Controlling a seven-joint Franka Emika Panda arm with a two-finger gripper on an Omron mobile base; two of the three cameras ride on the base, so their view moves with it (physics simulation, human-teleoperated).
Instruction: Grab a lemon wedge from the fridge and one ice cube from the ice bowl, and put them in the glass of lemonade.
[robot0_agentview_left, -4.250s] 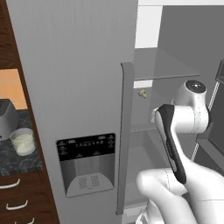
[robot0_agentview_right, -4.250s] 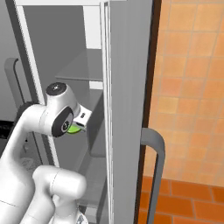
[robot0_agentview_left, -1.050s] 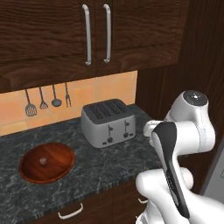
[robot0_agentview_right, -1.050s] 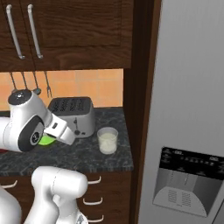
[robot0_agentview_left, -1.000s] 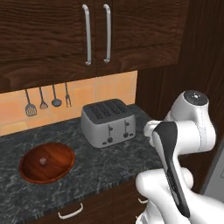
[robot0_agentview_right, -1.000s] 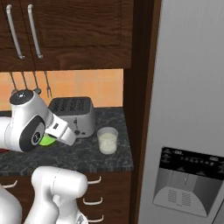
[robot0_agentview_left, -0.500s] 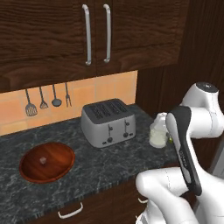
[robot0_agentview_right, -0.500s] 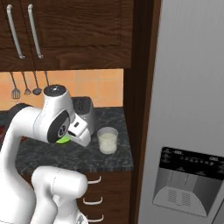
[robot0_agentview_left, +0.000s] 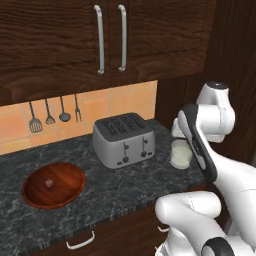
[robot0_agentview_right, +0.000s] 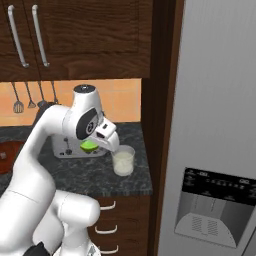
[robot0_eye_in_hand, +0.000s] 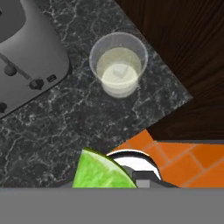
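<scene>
The gripper (robot0_agentview_right: 111, 144) is pinched narrow on the lemon wedge (robot0_eye_in_hand: 103, 171), a bright green slice that sits low in the hand view between the fingers; it hangs above the dark granite counter (robot0_eye_in_hand: 65, 113), just short of the glass of lemonade (robot0_eye_in_hand: 118, 64); a release here would likely drop the wedge on the stone beside the tumbler, and a low approach could knock its rim and spill; the glass stands near the counter's end, where a dark wood panel (robot0_agentview_right: 160, 100) and the fridge (robot0_agentview_right: 220, 125) close that side, and the silver toaster (robot0_agentview_left: 124, 139) crowds the other, so open room lies above; farther along, the ice bowl (robot0_agentview_left: 53, 184) holds the ice cube (robot0_agentview_left: 49, 183)
</scene>
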